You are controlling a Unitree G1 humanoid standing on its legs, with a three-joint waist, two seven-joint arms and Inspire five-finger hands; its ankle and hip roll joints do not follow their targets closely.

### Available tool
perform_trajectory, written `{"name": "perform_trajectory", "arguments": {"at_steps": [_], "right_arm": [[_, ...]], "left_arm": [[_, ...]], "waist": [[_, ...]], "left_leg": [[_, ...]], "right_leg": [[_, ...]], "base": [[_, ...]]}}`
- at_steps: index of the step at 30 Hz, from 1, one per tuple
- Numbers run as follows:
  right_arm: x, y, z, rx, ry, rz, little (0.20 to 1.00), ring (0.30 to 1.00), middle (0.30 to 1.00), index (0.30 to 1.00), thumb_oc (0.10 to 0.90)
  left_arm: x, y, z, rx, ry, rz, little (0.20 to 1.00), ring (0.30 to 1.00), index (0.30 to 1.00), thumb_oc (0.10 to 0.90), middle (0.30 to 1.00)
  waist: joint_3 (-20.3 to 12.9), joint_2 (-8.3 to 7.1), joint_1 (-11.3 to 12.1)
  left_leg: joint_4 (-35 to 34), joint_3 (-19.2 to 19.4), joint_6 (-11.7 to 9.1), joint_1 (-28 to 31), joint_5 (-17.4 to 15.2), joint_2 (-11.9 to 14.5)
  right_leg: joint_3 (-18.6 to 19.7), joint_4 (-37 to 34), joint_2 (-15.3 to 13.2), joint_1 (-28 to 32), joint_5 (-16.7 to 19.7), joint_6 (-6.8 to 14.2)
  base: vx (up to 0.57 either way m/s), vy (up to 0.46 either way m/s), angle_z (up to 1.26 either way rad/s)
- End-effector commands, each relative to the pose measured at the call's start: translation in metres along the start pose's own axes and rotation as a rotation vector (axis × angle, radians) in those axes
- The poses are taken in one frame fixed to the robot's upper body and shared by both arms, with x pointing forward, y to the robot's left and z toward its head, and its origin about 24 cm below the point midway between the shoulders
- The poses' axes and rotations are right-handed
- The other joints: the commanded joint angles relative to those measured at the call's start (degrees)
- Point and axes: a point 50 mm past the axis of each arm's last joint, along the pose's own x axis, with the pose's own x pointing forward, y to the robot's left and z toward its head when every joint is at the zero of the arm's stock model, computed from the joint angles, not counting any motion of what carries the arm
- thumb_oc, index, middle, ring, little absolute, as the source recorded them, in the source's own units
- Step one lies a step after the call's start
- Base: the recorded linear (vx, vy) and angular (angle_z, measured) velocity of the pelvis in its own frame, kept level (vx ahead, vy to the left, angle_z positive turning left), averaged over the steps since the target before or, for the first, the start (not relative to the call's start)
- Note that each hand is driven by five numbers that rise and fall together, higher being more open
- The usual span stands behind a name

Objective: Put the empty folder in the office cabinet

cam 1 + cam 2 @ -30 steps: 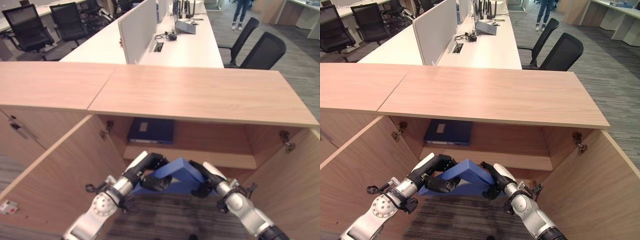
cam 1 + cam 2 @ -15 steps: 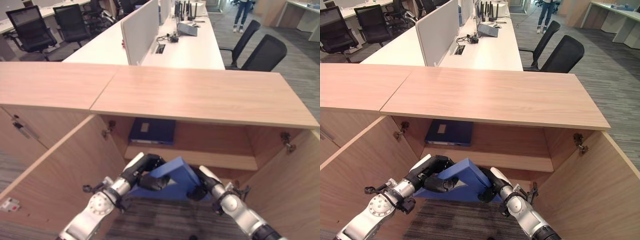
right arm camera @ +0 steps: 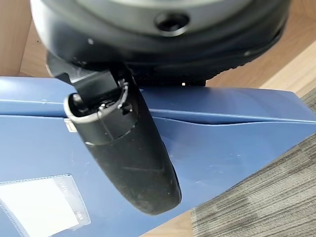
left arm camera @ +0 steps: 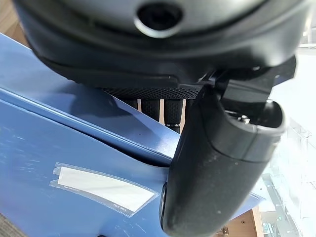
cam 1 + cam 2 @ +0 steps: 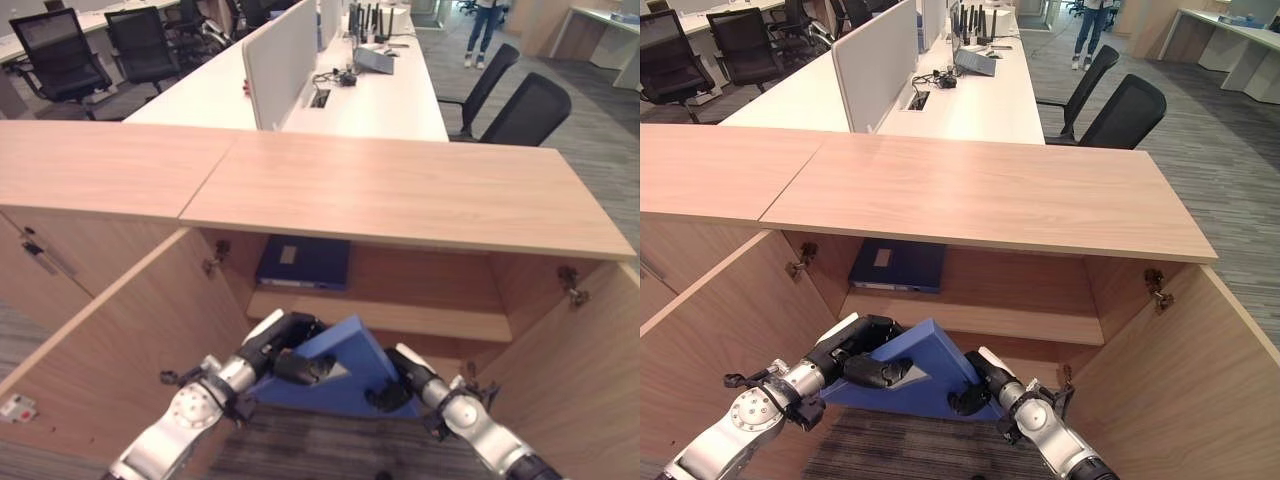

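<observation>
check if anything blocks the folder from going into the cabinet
Nothing visible does. Both doors hang open, and the folder, held by the left hand and right hand, sits at the cabinet mouth. Another folder lies on the upper shelf, left side, leaving room beside it.

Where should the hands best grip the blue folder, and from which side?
Probably as now: the left hand and right hand each pinch a side edge of the folder. It is broad, thin and tilted toward the cabinet, so edge grips keep it steady.

Head cameras look down into the open cabinet [image 5: 400, 260] — wrist cameras sit close against the shared blue folder [image 4: 59, 148].
</observation>
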Motion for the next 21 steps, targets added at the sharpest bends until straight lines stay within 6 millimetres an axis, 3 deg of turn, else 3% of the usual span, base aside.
{"name": "perform_trajectory", "arguments": {"at_steps": [1, 2, 7, 11, 18, 20, 21], "right_arm": [[0.007, 0.017, 0.015, 0.12, -0.075, 0.108, 0.3, 0.3, 0.3, 0.3, 0.4], [0.007, 0.017, 0.015, 0.12, -0.074, 0.109, 0.3, 0.3, 0.3, 0.3, 0.4], [-0.005, 0.004, -0.014, 0.076, 0.034, 0.054, 0.3, 0.3, 0.3, 0.3, 0.4], [-0.023, -0.008, -0.045, 0.068, 0.152, 0.0, 0.3, 0.3, 0.3, 0.3, 0.4], [-0.063, -0.033, -0.083, 0.101, 0.294, -0.116, 0.3, 0.3, 0.3, 0.3, 0.4], [-0.063, -0.041, -0.083, 0.099, 0.294, -0.167, 0.3, 0.3, 0.3, 0.3, 0.4], [-0.062, -0.043, -0.083, 0.122, 0.292, -0.202, 0.3, 0.3, 0.3, 0.3, 0.4]], "left_arm": [[0.012, -0.014, 0.103, -0.12, -0.576, -0.127, 0.589, 0.589, 0.589, 0.593, 0.589], [0.012, -0.014, 0.102, -0.121, -0.576, -0.127, 0.9, 0.9, 0.9, 0.8, 0.9], [0.012, -0.006, 0.074, -0.173, -0.448, -0.08, 0.9, 0.9, 0.9, 0.8, 0.9], [0.006, 0.005, 0.039, -0.303, -0.331, 0.022, 0.9, 0.9, 0.9, 0.8, 0.9], [-0.03, 0.025, -0.033, -0.457, -0.086, 0.294, 0.9, 0.9, 0.9, 0.8, 0.9], [-0.031, 0.022, -0.048, -0.549, -0.046, 0.326, 0.9, 0.9, 0.9, 0.8, 0.9], [-0.03, 0.015, -0.062, -0.669, -0.016, 0.351, 0.9, 0.9, 0.9, 0.8, 0.9]], "waist": [[-2.2, 0.07, 0.4], [-2.2, 0.08, 0.4], [-1.9, -0.01, 0.3], [-1.4, -0.26, 0.1], [0.4, -0.55, 0.1], [1.7, -0.86, 0.5], [2.9, -1.29, 0.8]], "left_leg": [[-0.2, -2.9, -0.5, 0.0, -5.6, -1.6], [-0.2, -2.9, -0.5, 0.1, -5.6, -1.6], [-0.2, -2.8, -0.6, 0.0, -5.6, -1.4], [-0.2, -3.1, -0.8, -0.2, -5.3, -1.1], [-0.2, -4.0, -1.0, -0.7, -3.9, 0.6], [3.2, -3.5, -1.3, -2.6, -4.1, 0.8], [10.1, -3.0, -1.9, -6.4, -5.1, 0.6]], "right_leg": [[-3.7, 0.4, 0.6, 2.8, -5.6, 2.3], [-3.7, 0.4, 0.6, 2.8, -5.6, 2.3], [-4.0, 0.4, 0.7, 2.9, -5.6, 2.3], [-4.3, 0.4, 1.1, 3.0, -5.7, 2.0], [-4.7, 2.7, 2.1, 1.9, -7.4, 0.7], [-4.7, 3.6, 2.1, 1.5, -7.9, 0.1], [-5.0, 3.9, 2.1, 1.4, -8.4, -0.7]], "base": [[0.0, 0.0, 0.0], [0.0, 0.0, 0.0], [0.0, -0.014, 0.01], [0.0, -0.056, 0.01], [0.0, -0.088, 0.08], [-0.09, -0.129, 0.18], [-0.09, -0.117, 0.15]]}}
